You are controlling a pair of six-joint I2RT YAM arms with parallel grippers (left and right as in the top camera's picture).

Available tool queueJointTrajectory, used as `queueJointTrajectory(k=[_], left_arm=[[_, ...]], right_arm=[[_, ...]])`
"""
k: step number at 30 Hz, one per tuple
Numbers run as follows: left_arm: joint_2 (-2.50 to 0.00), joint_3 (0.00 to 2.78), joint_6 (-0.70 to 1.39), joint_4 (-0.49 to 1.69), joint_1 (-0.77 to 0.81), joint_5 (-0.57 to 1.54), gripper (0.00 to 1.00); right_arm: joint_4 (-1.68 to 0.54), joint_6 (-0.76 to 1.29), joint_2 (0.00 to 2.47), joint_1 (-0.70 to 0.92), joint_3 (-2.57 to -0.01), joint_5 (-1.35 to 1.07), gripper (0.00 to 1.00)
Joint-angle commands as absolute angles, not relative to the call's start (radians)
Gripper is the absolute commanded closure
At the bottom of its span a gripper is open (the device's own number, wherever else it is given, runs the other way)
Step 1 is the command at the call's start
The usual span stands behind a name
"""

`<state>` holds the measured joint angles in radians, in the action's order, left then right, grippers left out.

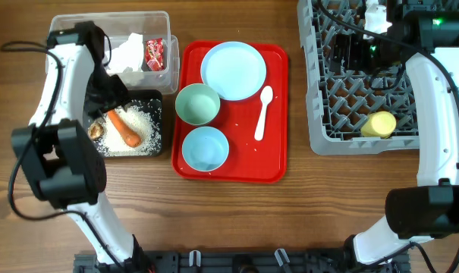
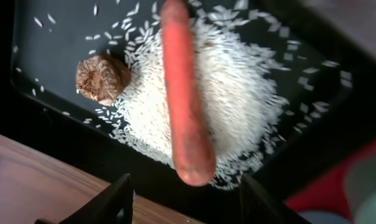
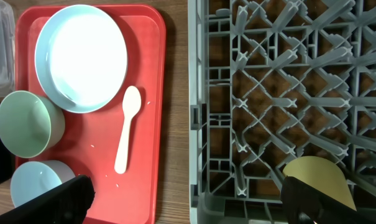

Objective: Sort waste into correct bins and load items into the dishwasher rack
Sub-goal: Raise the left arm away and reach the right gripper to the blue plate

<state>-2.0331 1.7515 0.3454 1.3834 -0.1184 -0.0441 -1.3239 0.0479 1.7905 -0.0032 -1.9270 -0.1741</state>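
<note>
The black tub (image 1: 155, 97) holds the orange carrot (image 1: 124, 127) lying on loose white rice (image 1: 142, 121), with a brown food scrap (image 1: 95, 130) beside it. In the left wrist view the carrot (image 2: 184, 93), rice (image 2: 237, 106) and scrap (image 2: 100, 78) lie below my open, empty left gripper (image 2: 184, 202). The clear tub (image 1: 162, 23) holds white tissue (image 1: 127, 51) and a red wrapper (image 1: 155, 53). On the red tray (image 1: 275, 152) are the plate (image 1: 233, 70), mint bowl (image 1: 197, 104), blue bowl (image 1: 205, 148) and spoon (image 1: 263, 112). The yellow cup (image 1: 378, 123) lies in the grey rack (image 1: 320, 114). My right gripper (image 3: 188, 202) is open above the rack's edge.
The wooden table (image 1: 237, 220) runs along the front. The rack's upright pegs (image 3: 268, 81) fill the right side. A strip of bare wood (image 3: 175, 112) separates the red tray from the rack.
</note>
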Motion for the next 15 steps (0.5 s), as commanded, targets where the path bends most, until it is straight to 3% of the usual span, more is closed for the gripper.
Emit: queueJointTrajectory(k=[1, 7, 15], left_arm=[[-1.933, 1.782, 0.176, 1.362, -0.073, 0.096, 0.45], [-1.9, 1.781, -0.07, 1.296, 0.065, 0.293, 0.39], [-1.901, 1.781, -0.105, 1.191, 0.273, 0.302, 0.35]], right_arm=[[-1.324, 0.052, 1.81, -0.005, -1.929, -0.154, 0.0], [-1.323, 0.052, 1.81, -0.005, -1.929, -0.154, 0.01], [-1.317, 0.052, 1.81, -0.005, -1.929, -0.154, 0.0]])
